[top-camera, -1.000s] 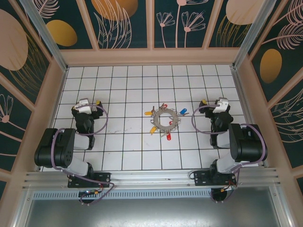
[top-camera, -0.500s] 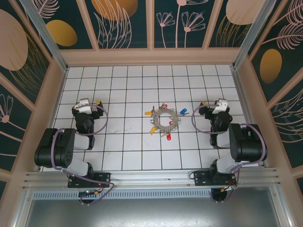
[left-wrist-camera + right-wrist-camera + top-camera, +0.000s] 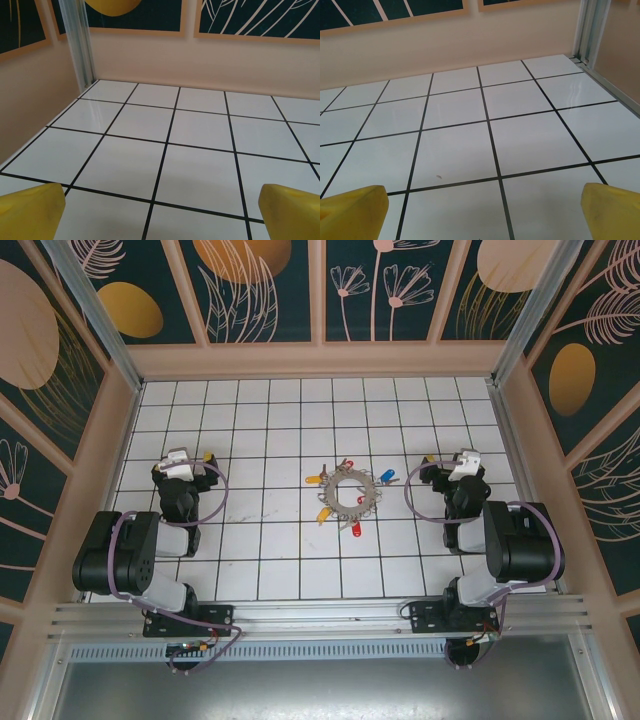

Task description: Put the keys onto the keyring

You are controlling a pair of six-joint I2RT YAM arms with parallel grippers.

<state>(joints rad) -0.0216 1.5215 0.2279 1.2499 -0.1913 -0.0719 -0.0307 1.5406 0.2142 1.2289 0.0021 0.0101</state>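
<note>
Keyring, large round grey-brown metal [image 3: 349, 492]; small colour-headed keys [image 3: 356, 528] fanned around it. Left gripper [image 3: 160, 215], right gripper [image 3: 482, 212]: jaws spread, empty. Risk: flat keys skidding under pinch.

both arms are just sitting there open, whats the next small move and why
Probably swing the right gripper inward toward the keyring, stopping above the red key that lies at its near edge. Both grippers are open and hold nothing, well apart from the keys. In the top view the right one sits somewhat nearer the ring than the left gripper does.
</note>
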